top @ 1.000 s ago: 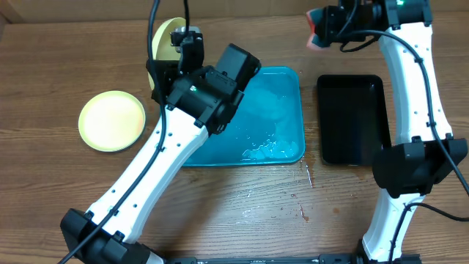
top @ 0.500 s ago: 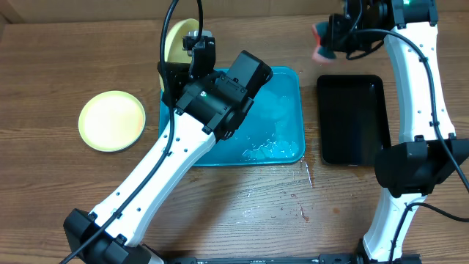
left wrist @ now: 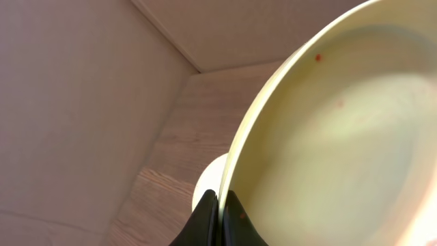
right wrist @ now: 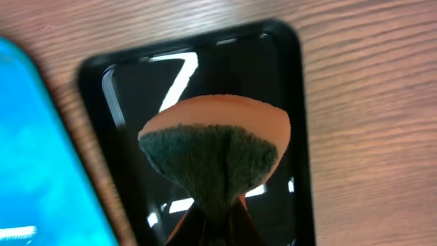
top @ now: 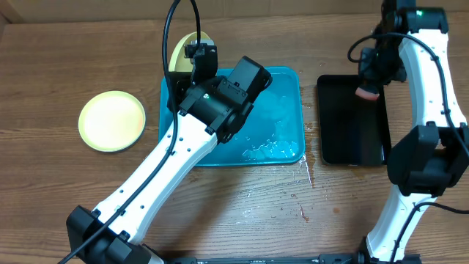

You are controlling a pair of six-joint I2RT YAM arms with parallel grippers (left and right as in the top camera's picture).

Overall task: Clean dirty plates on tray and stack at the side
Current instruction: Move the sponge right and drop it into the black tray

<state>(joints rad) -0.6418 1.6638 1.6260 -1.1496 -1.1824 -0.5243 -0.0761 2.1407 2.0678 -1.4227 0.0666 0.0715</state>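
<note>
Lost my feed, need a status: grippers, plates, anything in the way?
Left gripper shut on yellow plate rim, by the tray's far-left corner. Right gripper shut on sponge, over black tray. Second plate flat on table, left. Nothing blocking.

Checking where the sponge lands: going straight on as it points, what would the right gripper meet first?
Probably the small black rectangular plastic tray: the right gripper, shut on the orange-and-green sponge, points into it; depth unclear.

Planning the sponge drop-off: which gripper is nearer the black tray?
Right. The right gripper hangs over the far end of the black tray, gripping the sponge; the left gripper holds a yellow plate by the far-left corner of the turquoise tray.
</note>
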